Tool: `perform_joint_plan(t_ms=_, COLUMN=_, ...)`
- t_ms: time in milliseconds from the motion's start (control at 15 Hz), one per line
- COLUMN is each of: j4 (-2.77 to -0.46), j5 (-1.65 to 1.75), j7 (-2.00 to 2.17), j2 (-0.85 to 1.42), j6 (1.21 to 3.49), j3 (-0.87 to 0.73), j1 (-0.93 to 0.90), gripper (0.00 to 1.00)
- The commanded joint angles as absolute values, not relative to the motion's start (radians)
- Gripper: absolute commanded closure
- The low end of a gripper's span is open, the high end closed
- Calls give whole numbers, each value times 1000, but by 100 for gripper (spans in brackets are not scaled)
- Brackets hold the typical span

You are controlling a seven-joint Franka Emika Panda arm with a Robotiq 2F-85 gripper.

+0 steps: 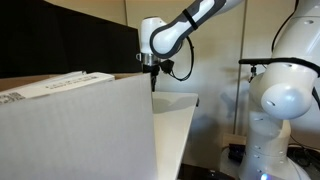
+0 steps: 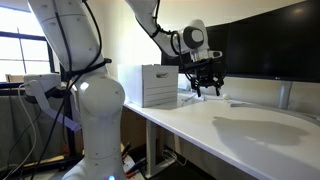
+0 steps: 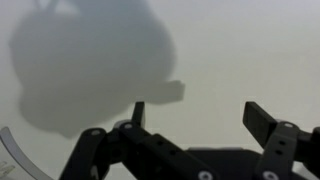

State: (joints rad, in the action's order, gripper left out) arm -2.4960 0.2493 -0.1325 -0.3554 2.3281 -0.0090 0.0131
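Observation:
My gripper [image 2: 207,88] hangs open a little above the white table [image 2: 250,135], with nothing between its fingers. In the wrist view the two black fingers stand wide apart around the gripper's middle [image 3: 197,108], over bare white tabletop [image 3: 240,50] that carries the arm's large dark shadow [image 3: 90,60]. In an exterior view the gripper [image 1: 152,75] points straight down, just behind a white box [image 1: 70,125]. That same box [image 2: 160,85] stands close beside the gripper on the table. A thin curved pale edge [image 3: 15,150] shows at the wrist view's lower left; I cannot tell what it is.
A big white robot body [image 2: 90,100] fills the foreground beside the table, also seen as the white robot [image 1: 285,100]. Dark monitors [image 2: 270,45] stand along the table's back. The table's near edge [image 2: 190,135] runs diagonally.

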Motion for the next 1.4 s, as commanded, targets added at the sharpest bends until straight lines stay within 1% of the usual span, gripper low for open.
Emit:
perform_joint_plan(t_ms=0, j4=-2481, j5=236, j7=-160, j2=-394, j6=2313, j3=-10, j1=0, gripper=0)
perform_joint_plan(t_ms=267, j4=-2462, j5=208, j7=-181, j2=-437, j6=2296, j3=-17, j1=-21, gripper=0)
perform_joint_plan(t_ms=667, j4=-2444, j5=196, j7=-275, j2=-539, j6=2184, j3=-20, j1=-70, gripper=0)
perform_joint_plan(t_ms=1000, j4=-2330, j5=214, j7=-394, j2=-551, j6=2021, j3=-2, j1=-140, gripper=0)
perform_joint_plan(t_ms=1333, j4=-2214, j5=206, j7=-514, j2=-531, j6=1961, j3=6, j1=-207, gripper=0)
